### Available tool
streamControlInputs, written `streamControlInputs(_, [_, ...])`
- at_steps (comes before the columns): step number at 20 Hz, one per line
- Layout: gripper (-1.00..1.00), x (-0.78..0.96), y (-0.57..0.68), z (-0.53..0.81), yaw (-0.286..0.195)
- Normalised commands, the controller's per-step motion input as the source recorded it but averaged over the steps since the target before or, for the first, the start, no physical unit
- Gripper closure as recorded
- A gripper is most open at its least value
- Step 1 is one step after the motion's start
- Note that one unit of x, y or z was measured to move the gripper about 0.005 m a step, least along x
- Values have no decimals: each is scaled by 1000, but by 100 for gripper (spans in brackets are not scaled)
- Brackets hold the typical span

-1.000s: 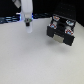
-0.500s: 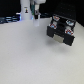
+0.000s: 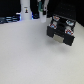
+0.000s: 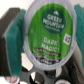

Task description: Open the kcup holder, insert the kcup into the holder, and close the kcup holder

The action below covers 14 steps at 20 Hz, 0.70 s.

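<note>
One kcup [image 4: 50, 33] gripped in end effector [image 4: 47, 35], kcup holder [image 3: 61, 29] beyond

The gripper [image 4: 46, 37] has teal-green padded fingers [image 4: 17, 42] backed by dark grey pieces. The arm [image 3: 42, 7] is white with dark sections.

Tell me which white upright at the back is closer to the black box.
The white upright on the exterior view's right, near the kcup holder; the other stands further left.
</note>
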Motion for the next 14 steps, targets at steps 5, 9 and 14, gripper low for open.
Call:
streamControlInputs(5, [100,74,643,270,16])
streamControlInputs(9, [100,93,643,290,20])
streamControlInputs(14, [100,84,370,167,18])
